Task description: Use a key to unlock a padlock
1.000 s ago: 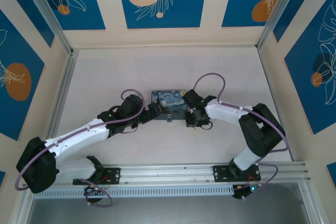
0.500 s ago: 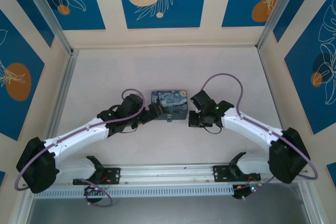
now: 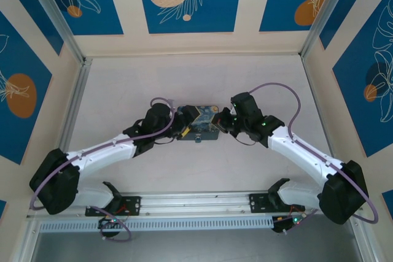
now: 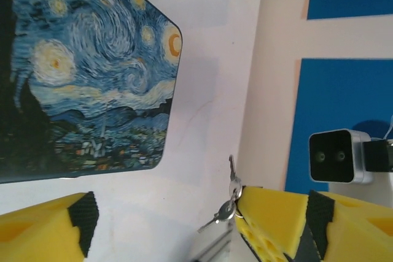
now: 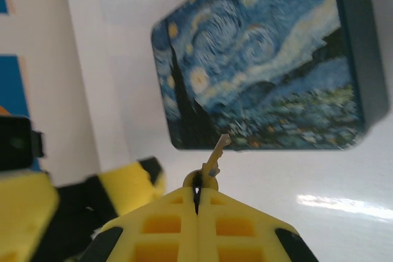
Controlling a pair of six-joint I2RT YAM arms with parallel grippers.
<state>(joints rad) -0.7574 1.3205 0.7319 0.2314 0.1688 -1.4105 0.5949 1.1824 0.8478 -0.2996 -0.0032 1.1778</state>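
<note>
So the only container here is the Starry Night tin (image 3: 206, 116), sitting flat on the white table (image 3: 123, 90) roughly in the middle between the two arms. The lid is on, so I can't tell what's inside, if anything. The right gripper (image 5: 198, 191) has its yellow fingers pressed tight together and is pinching the key (image 5: 215, 150) by its head. The blade sticks out past the fingertips and points at the tin's edge, just short of it as far as the right wrist view lets me judge. From the left wrist view it looks like there's a small ring (image 4: 233, 192) on that key with a second little key dangling off it. The left gripper (image 3: 183, 126) is at the tin's left end with its fingers (image 4: 43, 225) spread wide and nothing between them; the tin lies out ahead of them, not in the gap. The padlock (image 3: 198, 140) is a tiny speck in the top view, hanging at the latch on the tin's near edge. It's between the two grippers and neither one has it. It's too small to tell how the shackle sits.
</note>
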